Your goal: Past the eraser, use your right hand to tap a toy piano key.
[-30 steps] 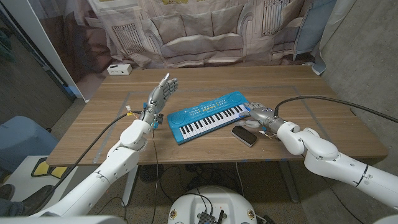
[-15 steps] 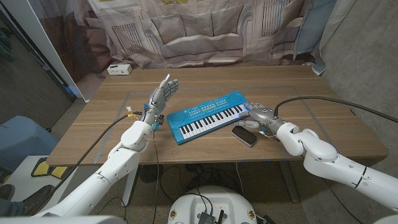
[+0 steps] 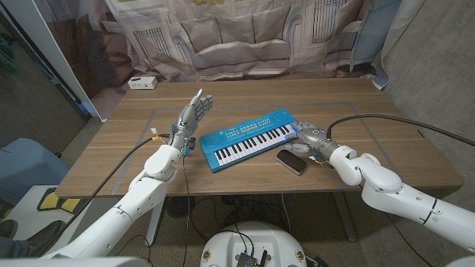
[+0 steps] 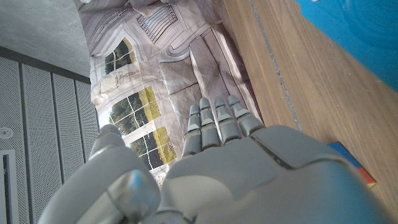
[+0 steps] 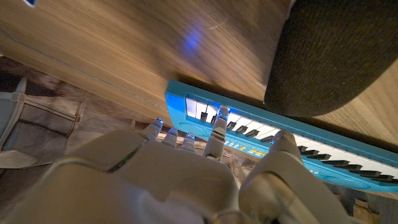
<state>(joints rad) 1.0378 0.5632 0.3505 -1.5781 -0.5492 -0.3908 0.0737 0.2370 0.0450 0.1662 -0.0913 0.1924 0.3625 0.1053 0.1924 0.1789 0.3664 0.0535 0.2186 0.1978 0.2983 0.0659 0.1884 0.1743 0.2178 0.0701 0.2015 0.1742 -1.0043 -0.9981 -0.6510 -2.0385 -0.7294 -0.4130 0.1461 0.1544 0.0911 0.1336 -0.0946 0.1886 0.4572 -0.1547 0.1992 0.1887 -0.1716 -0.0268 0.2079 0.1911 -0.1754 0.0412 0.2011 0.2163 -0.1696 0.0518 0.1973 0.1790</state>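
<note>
Head view, item one: toy piano [image 3: 250,139], blue, one on the table, lying aslant with its right end directly under your right hand [image 3: 310,136]. Right wrist view confirms it: one fingertip [image 5: 219,116] is down on the white keys near that end, the neighbouring fingers are extended beside it over the piano's blue body, and the thumb stands apart. Your right hand holds nothing.

Item two: eraser [image 3: 292,161], one, dark and oblong, lying just on the near side of your right fingers, beside the wrist. Your hand is reached beyond it to the keys, as the task asks.

Step in hand, as a judgement: the tap itself. Whether the key is fully pressed cannot be told from these pictures. Your next move calls for a short downward press of that one fingertip and a clean lift, keeping the wrist off the eraser.

Item three: left hand [image 3: 192,112], raised above the table just to the left of the piano's left end, fingers straight and together, gripping nothing.

Item four: white box [image 3: 141,82], one, at the table's far edge, well beyond your left fingertips.

Item five: wooden table [image 3: 386,141], one.
</note>
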